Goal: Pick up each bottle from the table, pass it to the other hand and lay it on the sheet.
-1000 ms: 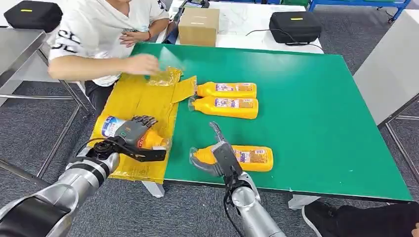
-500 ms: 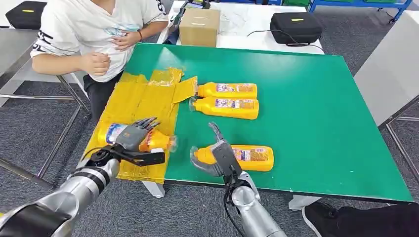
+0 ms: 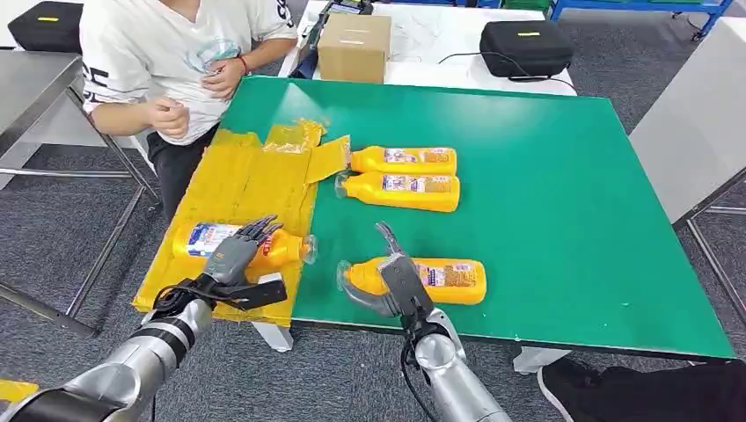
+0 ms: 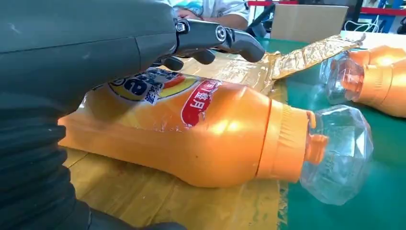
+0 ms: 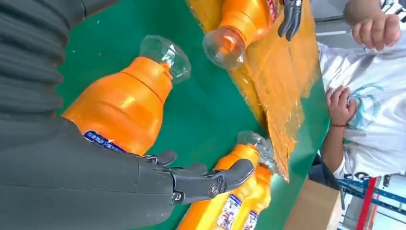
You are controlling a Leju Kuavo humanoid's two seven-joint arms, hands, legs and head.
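Bottle [image 3: 251, 244] number one lies on the yellow sheet [image 3: 233, 180] by the table's [image 3: 563, 176] near left corner; my left hand [image 3: 233, 255] hovers above it, fingers spread, holding nothing. My right hand [image 3: 387, 272] rests over another bottle [image 3: 444, 281] near the front edge, fingers loose, not gripping.
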